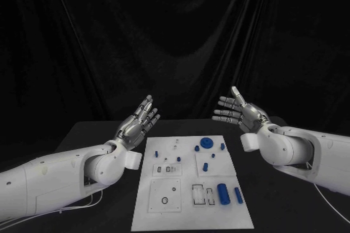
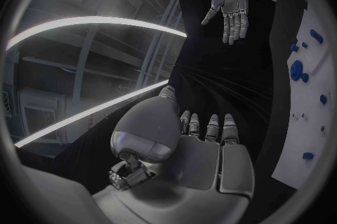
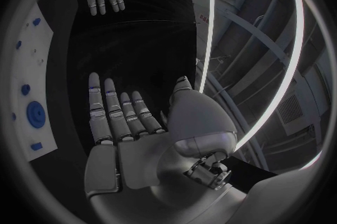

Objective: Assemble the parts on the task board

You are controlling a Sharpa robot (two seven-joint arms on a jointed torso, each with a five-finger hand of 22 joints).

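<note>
White rectangular task board (image 1: 191,213) flat at centre of black worktop (image 1: 95,134), small blue parts (image 1: 223,192) on it, tiny fittings hard to make out, silver left hand (image 1: 138,121) and silver right hand (image 1: 239,111) raised above far end, fingers (image 1: 149,102) spread, holding nothing, no legible writing

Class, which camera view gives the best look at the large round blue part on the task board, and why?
The head view: the round blue part shows from above, with the whole task board around it. Both wrist views catch it only at the edge, bent by the lens.
</note>
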